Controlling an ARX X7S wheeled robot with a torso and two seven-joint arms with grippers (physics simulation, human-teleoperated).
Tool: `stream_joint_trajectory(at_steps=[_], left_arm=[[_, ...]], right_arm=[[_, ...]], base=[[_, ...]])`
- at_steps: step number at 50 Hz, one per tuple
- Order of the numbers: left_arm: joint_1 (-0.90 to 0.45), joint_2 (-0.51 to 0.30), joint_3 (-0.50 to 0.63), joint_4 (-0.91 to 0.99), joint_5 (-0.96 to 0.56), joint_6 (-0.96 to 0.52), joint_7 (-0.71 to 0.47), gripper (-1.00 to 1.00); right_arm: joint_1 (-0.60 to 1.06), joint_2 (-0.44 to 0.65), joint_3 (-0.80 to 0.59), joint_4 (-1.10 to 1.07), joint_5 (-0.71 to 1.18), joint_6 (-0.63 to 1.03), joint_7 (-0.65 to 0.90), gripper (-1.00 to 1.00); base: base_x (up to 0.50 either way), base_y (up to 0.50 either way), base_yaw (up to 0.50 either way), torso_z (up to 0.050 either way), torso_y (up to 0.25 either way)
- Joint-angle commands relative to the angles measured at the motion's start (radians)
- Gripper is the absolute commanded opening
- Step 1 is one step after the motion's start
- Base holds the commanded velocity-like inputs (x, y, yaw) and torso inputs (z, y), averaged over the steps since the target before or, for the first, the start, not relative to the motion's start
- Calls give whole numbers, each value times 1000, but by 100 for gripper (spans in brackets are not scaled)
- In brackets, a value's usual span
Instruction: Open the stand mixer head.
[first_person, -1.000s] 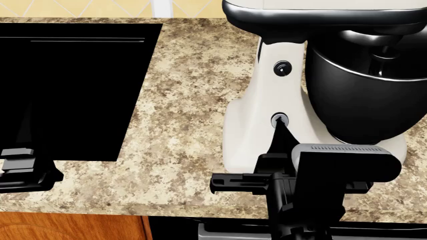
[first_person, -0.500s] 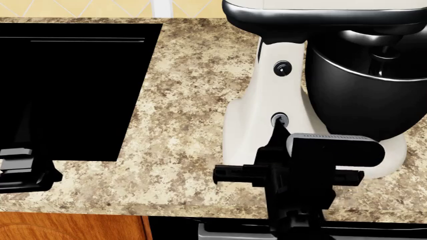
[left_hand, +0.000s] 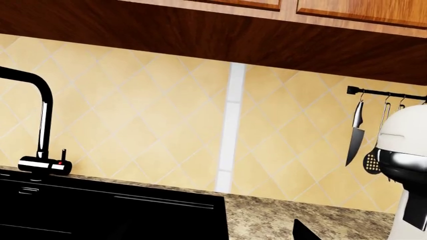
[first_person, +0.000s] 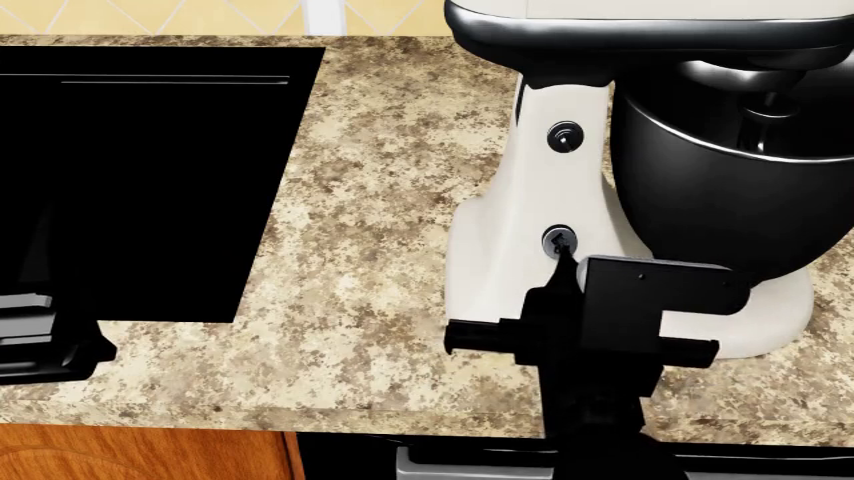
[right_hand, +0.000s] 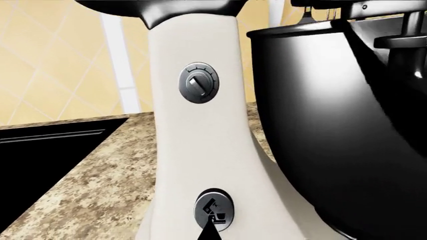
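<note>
Fingers (first_person: 562, 262) of the right gripper, apparently closed to one tip, press the lower knob (right_hand: 213, 209), likely releasing the stand mixer head (first_person: 641, 25) above.

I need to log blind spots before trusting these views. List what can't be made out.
- Stand mixer head: head view, cut off by the top edge.
- Left gripper: cropped at the frame's side.

Granite countertop (first_person: 374, 200); stand mixer (first_person: 534, 200)
</note>
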Motion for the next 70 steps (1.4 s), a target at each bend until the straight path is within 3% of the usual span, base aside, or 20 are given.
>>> stream_joint_trajectory(at_steps=[1, 32, 62, 70], left_arm=[[4, -4, 4, 9, -5, -1, -9, 100], [-1, -15, 6, -6, -17, 16, -12, 100], [1, -25, 9, 5, -33, 14, -31, 100], [4, -27, 18, -1, -27, 21, -31, 100]], right_arm=[[30, -4, -2, 80, 2, -24, -11, -100], [157, -37, -24, 366, -16, -118, -42, -100], [149, -22, -34, 379, 3, -121, -37, -100], [46, 37, -50, 123, 28, -15, -5, -100]], base=[[0, 0, 0, 0, 0], [7, 0, 2, 0, 0], [23, 0, 12, 0, 0], [12, 0, 7, 0, 0]])
